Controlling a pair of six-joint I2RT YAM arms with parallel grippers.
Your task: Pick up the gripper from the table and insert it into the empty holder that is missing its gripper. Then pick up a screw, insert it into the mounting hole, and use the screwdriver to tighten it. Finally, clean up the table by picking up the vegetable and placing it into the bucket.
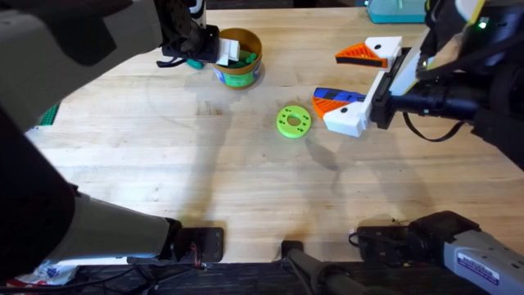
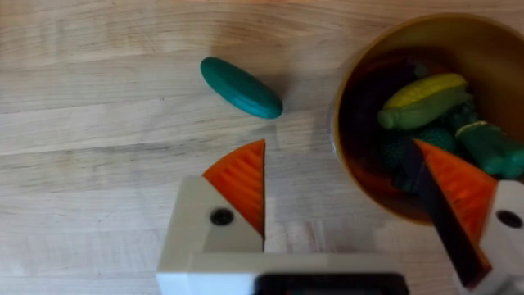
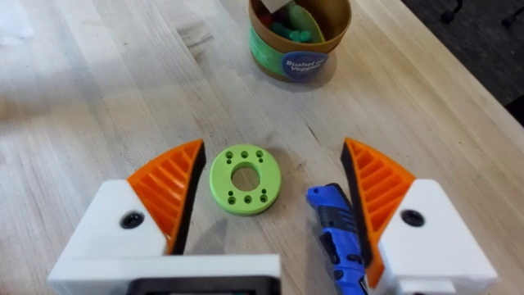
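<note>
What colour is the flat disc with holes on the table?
Lime green; the disc shows best in the right wrist view.

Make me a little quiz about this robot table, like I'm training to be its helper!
1. True or false: the lime-green disc lies inside the bucket.
2. What lies on the table right beside one finger of the right gripper? A) a blue screwdriver B) a spoon C) a banana
3. Fill in the word: the fingers of the left gripper are ____ (open or shut).

Key: 1 false, the disc lies on the bare table, apart from the bucket. 2 A. 3 open.
</note>
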